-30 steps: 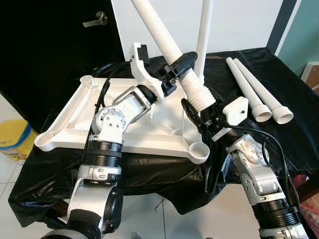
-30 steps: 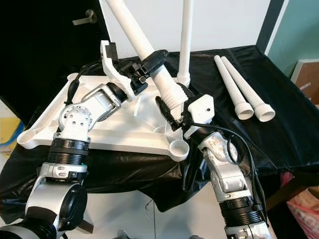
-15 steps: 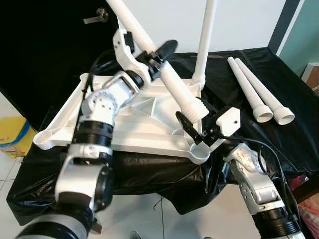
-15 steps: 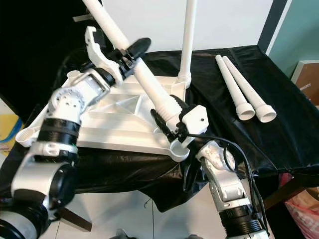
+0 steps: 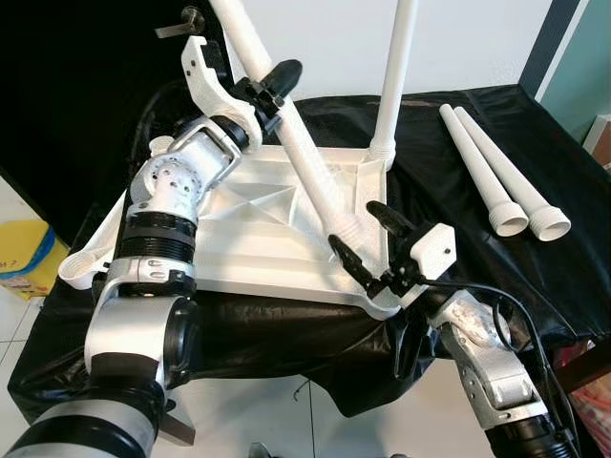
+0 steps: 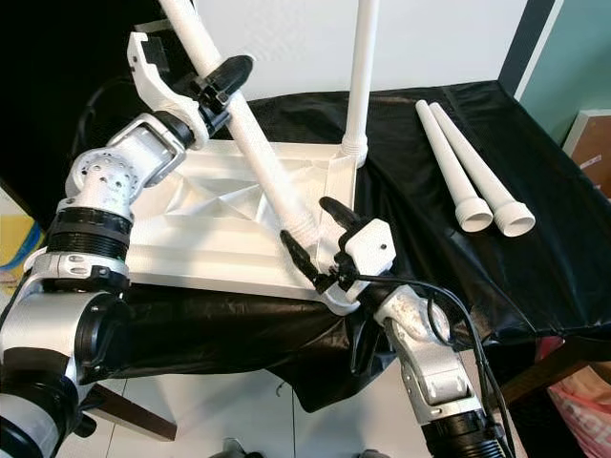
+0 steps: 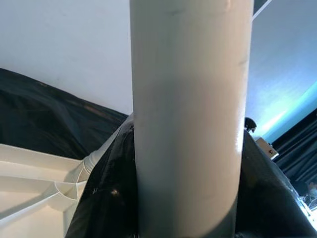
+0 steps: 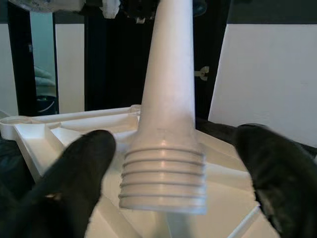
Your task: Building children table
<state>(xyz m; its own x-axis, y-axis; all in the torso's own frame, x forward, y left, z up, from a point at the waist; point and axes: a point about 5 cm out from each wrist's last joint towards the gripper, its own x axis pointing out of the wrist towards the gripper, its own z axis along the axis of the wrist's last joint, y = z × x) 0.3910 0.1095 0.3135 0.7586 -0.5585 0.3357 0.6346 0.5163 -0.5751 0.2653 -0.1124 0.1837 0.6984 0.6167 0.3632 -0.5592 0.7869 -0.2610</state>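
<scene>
Left gripper (image 5: 270, 84) was closed on the leg (image 5: 305, 162) high up, right gripper (image 5: 374, 243) wide open around its threaded end above the tabletop (image 5: 239, 239) corner socket; leg seemed light, stiff, slippery

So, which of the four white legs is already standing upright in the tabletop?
The vertical leg at the far corner; the left gripper holds one slanted, two lie on the black cloth.

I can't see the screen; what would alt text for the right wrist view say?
A white table leg with a threaded end hangs between the right gripper's two open black fingers, just above the upturned white tabletop. Behind are a dark door and a white wall.
</scene>
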